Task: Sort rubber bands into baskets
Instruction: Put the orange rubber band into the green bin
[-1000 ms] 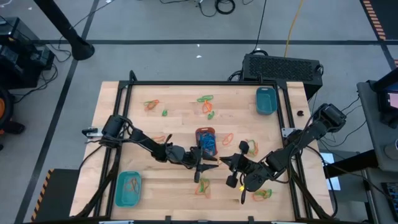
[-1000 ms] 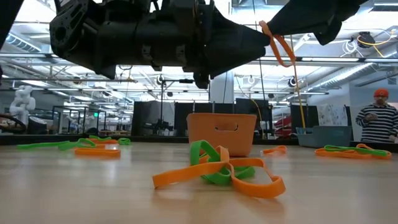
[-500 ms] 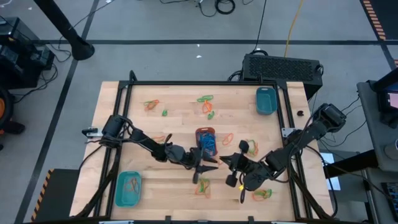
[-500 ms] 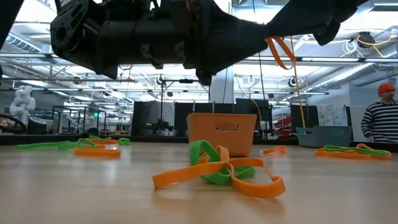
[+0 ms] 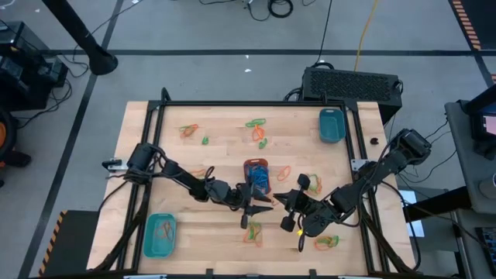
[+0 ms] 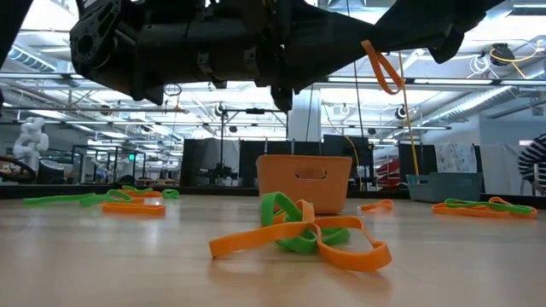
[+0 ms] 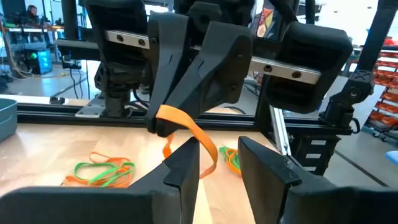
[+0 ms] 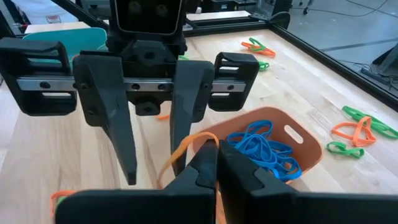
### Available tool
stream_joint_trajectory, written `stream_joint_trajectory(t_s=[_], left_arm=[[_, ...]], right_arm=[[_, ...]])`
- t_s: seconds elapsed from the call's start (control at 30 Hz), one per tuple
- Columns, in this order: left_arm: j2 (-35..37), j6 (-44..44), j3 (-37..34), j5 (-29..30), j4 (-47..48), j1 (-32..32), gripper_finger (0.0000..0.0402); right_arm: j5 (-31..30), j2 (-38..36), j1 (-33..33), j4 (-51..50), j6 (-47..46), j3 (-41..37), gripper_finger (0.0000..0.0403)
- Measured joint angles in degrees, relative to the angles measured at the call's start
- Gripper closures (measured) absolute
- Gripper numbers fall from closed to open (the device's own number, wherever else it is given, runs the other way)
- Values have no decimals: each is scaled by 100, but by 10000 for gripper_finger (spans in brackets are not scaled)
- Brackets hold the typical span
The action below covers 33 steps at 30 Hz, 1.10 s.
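My right gripper (image 5: 281,204) is shut on an orange rubber band (image 6: 384,68) above the table's middle, just near of the orange basket (image 5: 257,177), which holds blue bands (image 8: 261,143). My left gripper (image 5: 260,204) faces it, open; its fingers (image 7: 183,168) stand around the hanging band. I cannot tell whether they touch it. One teal basket (image 5: 331,125) sits at the far right. The other (image 5: 160,235) sits at the near left and holds a few bands. My right gripper pinches the orange band at its upper end (image 7: 168,116) between its two fingertips. The fingers reach level from the table's right side. The band is lifted clear of the table and hangs slack in a loop (image 7: 208,152) below the fingertips.
Loose orange and green bands lie in clumps at the near middle (image 6: 299,234), near right (image 5: 325,242), right of the orange basket (image 5: 314,182) and along the far side (image 5: 189,130) (image 5: 256,122). A black frame (image 5: 256,103) borders the tabletop.
My left gripper has risen slightly. The band has stayed hanging at the same height. A person in the room beyond the table has moved to the right edge of the low view, still partly in sight.
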State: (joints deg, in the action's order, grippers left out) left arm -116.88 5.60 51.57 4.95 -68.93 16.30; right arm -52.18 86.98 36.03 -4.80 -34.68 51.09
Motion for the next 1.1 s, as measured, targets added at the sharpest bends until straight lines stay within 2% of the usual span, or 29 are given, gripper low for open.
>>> stream_joint_trajectory(t_s=[0.13, 0.37, 0.53, 0.7, 0.8, 0.87, 1.0, 1.1], left_arm=[[0, 2, 79, 7, 173, -27, 314], [0, 1, 105, 7, 263, -20, 393], [0, -13, 110, 7, 448, -27, 397], [147, -37, 110, 127, 931, -24, 398], [534, -43, 105, 131, 1852, -24, 399], [961, -31, 105, 127, 2868, -3, 399], [2084, 226, 108, 4, 5534, 156, 400], [2979, 896, 108, -133, 7530, 364, 400]], right_arm=[[0, 0, 0, 0, 0, 2, 402], [0, 0, 0, -9, 58, 2, 403], [0, 0, 46, -15, 256, 2, 390], [14, 0, 50, -22, 301, 2, 343], [339, 0, 44, -26, 304, 2, 311], [677, 0, 49, -31, 369, 2, 292], [1432, -2, 59, -30, 409, 2, 265], [1591, -2, 57, -25, 409, 2, 256]])
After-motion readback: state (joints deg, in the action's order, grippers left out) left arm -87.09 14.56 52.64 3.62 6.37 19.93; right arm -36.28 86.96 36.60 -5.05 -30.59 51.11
